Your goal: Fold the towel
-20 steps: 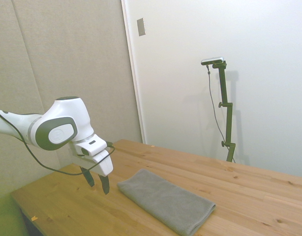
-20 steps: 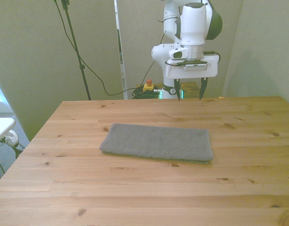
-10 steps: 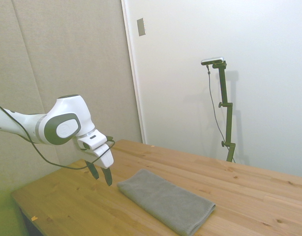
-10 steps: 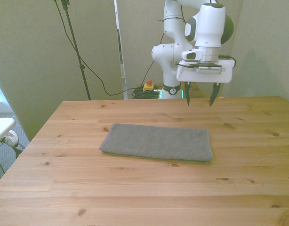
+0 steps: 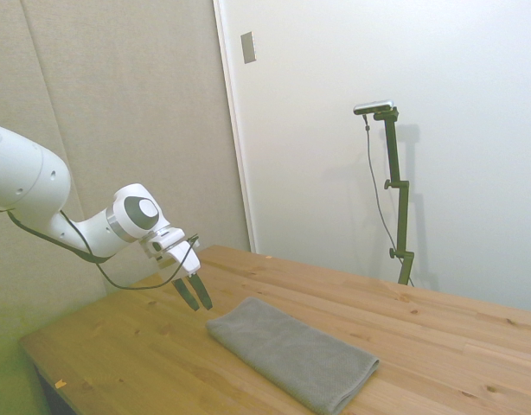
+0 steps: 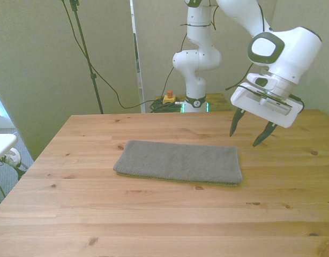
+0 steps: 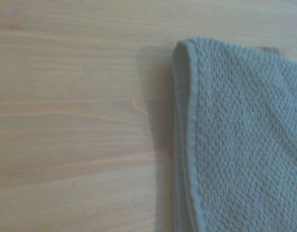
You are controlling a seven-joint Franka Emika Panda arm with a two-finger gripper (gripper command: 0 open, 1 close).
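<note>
Front view: table [image 6: 154, 225] bears towel [image 6: 180, 161] flat at centre, long axis across view. Your gripper [image 6: 250, 132] hangs above towel's end on front view's right, jaws spread wide, empty, tilted toward that short edge.

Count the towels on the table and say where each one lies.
1. The grey towel lies flat mid-table, lengthwise across the front view. The open gripper hangs above the wood just off its end on the front view's right. None appears hidden.

Towel [image 6: 179, 161] on table [image 6: 154, 219], seemingly apart from gripper [image 6: 249, 130].
</note>
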